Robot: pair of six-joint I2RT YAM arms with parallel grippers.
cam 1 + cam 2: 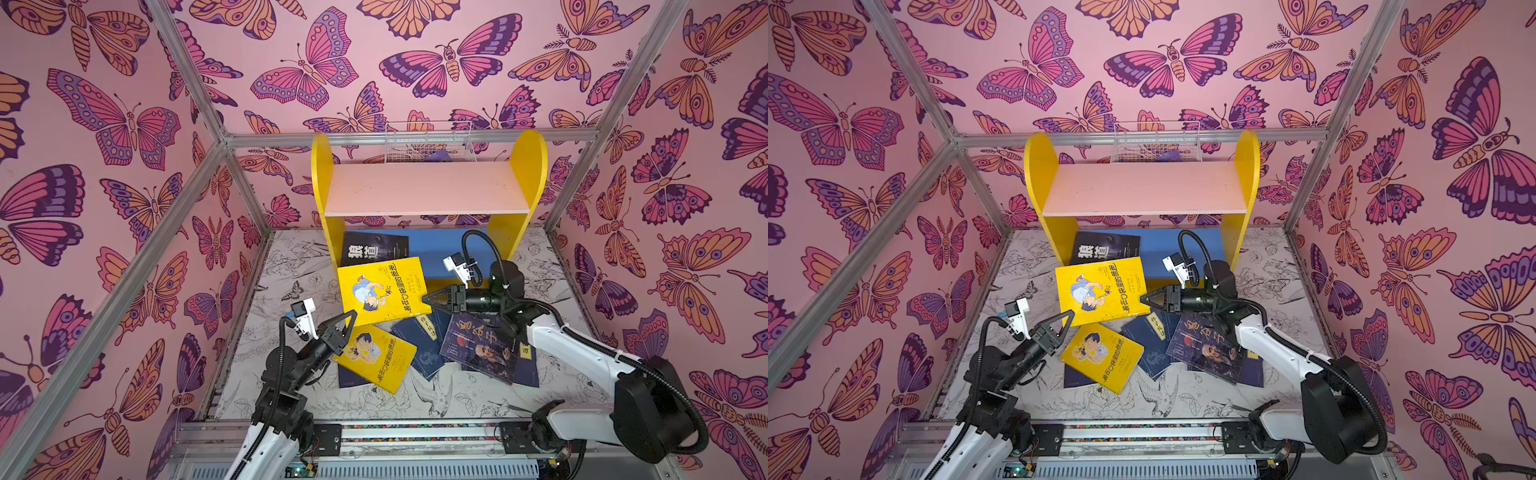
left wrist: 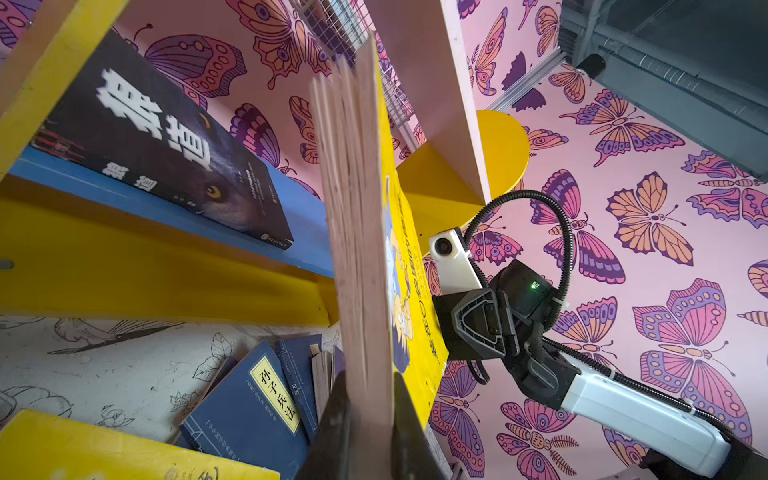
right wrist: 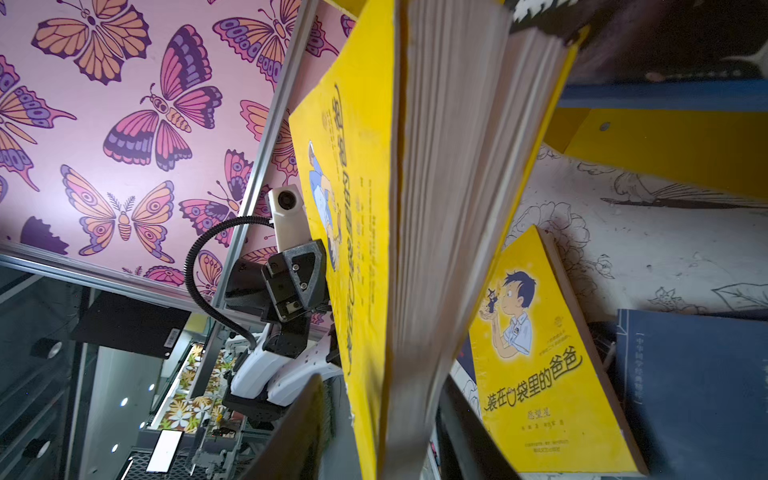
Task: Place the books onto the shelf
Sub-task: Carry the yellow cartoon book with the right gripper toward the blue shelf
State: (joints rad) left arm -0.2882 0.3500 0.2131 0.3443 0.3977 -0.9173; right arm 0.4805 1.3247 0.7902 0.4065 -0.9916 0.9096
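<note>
1. Both top views: shelf [image 1: 428, 189] [image 1: 1144, 189] stands at the back of the sketch-printed mat [image 1: 291, 270], with glossy yellow round-topped sides, a matte pale pink upper board and a blue lower board [image 1: 440, 245].
2. Black book [image 1: 372, 248] [image 1: 1104, 248] lies flat inside the lower tier at its left end.
3. Held yellow book [image 1: 382, 290] [image 1: 1101, 286], a thin flat paperback, hangs tilted in front of the lower tier, clear of the mat.
4. Left gripper [image 1: 352, 318] [image 1: 1070, 318] reaches up from the left and pinches the book's near-left corner, jaws almost together.
5. Right gripper [image 1: 428, 300] [image 1: 1145, 300] comes in level from the right at the book's right edge, jaws partly apart.
6. Second yellow book [image 1: 376, 359], navy books [image 1: 419, 336] and portrait book [image 1: 484, 347] lie flat, overlapping, on the mat.
7. Left wrist view: fanned tan page edges [image 2: 357, 232] sit between the 2 dark fingers [image 2: 332, 428]; black book [image 2: 166, 141] rests on the blue board.
8. Right wrist view: the page block [image 3: 449, 216] stands between the right jaws; contact on both sides cannot be told, blurred.
</note>
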